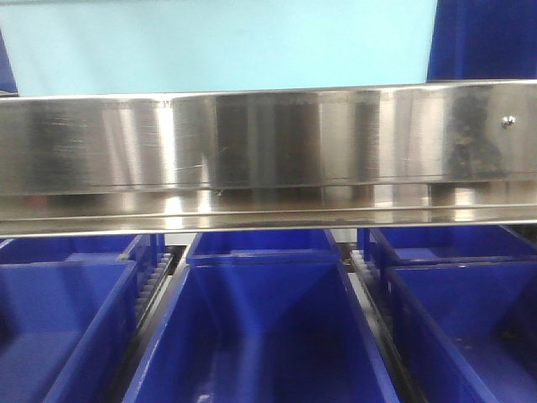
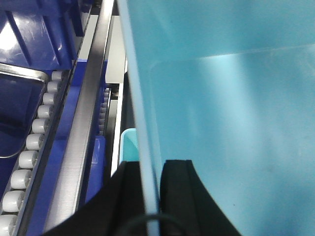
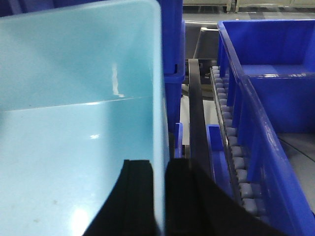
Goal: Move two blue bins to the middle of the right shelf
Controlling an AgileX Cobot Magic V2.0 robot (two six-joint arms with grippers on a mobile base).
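Observation:
A pale light-blue bin [image 1: 218, 42] shows above the shiny steel front rail of the shelf level [image 1: 268, 138], which spans the front view. My left gripper [image 2: 150, 196] is shut on the bin's left wall [image 2: 142, 123], one black finger inside and one outside. My right gripper [image 3: 160, 196] is shut on the same bin's right wall [image 3: 158, 98] in the same way. The bin's inside [image 3: 74, 123] is empty. A second pale cyan corner [image 2: 129, 142] shows just outside the held left wall. I cannot tell whether it is the other bin.
Dark blue bins stand on the level below the rail, at the left [image 1: 59, 327], middle [image 1: 268, 327] and right [image 1: 470, 319]. White roller tracks run beside the held bin [image 2: 29, 147] [image 3: 236, 147]. A dark blue bin [image 3: 275, 98] stands close on the right.

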